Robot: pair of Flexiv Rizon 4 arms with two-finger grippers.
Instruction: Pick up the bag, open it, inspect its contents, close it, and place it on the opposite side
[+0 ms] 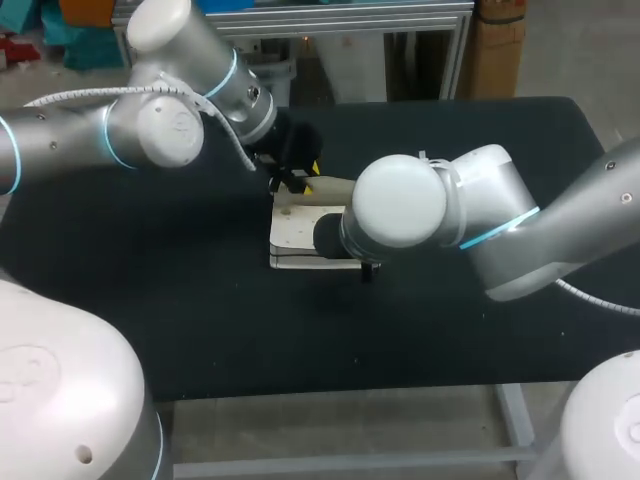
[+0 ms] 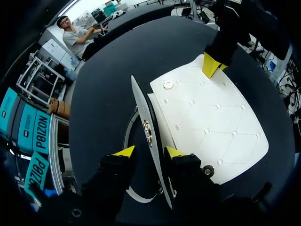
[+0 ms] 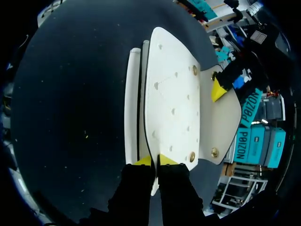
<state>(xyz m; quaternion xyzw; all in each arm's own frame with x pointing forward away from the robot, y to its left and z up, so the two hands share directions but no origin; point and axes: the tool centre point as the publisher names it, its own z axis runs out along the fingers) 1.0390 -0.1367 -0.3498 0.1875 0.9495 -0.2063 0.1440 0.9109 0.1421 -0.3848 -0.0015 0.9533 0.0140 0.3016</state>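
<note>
A white quilted bag lies in the middle of the black table, its flap folded open. In the right wrist view my right gripper is shut on the near edge of the bag's front panel; in the head view my right arm's wrist hides it. My left gripper stands open at the bag's far side, astride the raised flap, which stands edge-on between its fingers with a gap on one side. The flap shows its snap studs. A white strap lies under the left gripper.
The black table stretches bare to the left, the right and the front of the bag. My two arms meet over the middle, left arm from the back left, right arm from the right.
</note>
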